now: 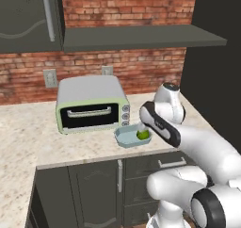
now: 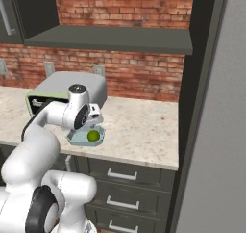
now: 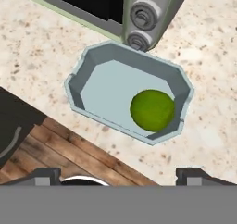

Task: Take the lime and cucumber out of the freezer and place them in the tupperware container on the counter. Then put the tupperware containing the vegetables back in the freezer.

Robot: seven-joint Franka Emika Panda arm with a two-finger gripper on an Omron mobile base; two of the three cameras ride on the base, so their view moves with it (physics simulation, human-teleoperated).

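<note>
Small round yellow-green lime [image 3: 152, 109] in shallow pale blue-grey tupperware container [image 3: 88, 91] near the surface's front edge, probably directly below the end effector [image 3: 120, 174]; jaws apart, empty.

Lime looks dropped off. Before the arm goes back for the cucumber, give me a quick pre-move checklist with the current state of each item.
1. lime lies inside the tupperware container: ok.
2. gripper open, holding nothing: ok.
3. Container sits flat on the counter, beside the toaster oven: ok.
4. Room left in the container for the cucumber: ok, most of the floor is bare.
5. Cucumber's position: cannot tell.
6. Freezer door open: cannot tell.
</note>
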